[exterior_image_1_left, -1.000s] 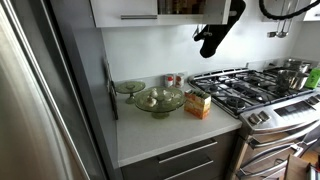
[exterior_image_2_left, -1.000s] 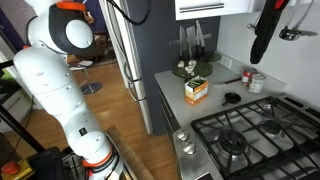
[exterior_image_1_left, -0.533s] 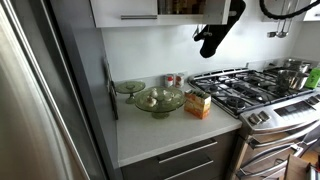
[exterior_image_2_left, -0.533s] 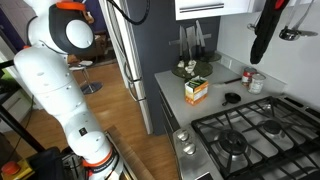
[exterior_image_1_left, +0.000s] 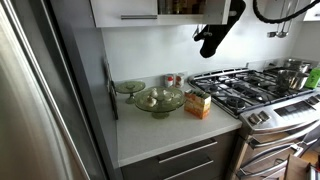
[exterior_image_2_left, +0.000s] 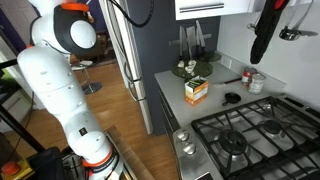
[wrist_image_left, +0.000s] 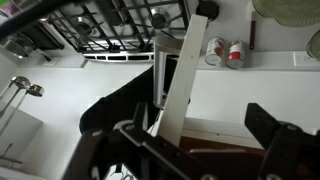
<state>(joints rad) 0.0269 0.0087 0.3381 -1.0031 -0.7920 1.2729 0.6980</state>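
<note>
In an exterior view the gripper (exterior_image_1_left: 208, 44) is out of sight, and the cans (exterior_image_1_left: 172, 80) stand at the back of the counter (exterior_image_1_left: 160, 135). It touches nothing. From the cans, a small box (exterior_image_1_left: 198, 104) sits toward the counter's front edge, a glass bowl (exterior_image_1_left: 159, 100) sits just beside them, and the stove (exterior_image_1_left: 245, 88) lies off to the far side. In an exterior view from the stove end, the gripper (exterior_image_2_left: 256, 52) is out of sight too, with the box (exterior_image_2_left: 196, 91) well apart from the cans on the counter (exterior_image_2_left: 215, 108) and the stove (exterior_image_2_left: 250, 135) nearer the camera. In the wrist view the gripper (wrist_image_left: 195, 140) shows its jaws spread wide with the open cabinet door's edge between them. The cans (wrist_image_left: 225, 52) stand small and far off on the white counter (wrist_image_left: 275, 95), and the stove (wrist_image_left: 110, 25) runs along the edge of the picture away from them. The moment looks like a hover with nothing picked up. Getting to the cans would call for a long move, with the jaws lined up around one can and kept clear of its neighbour.
</note>
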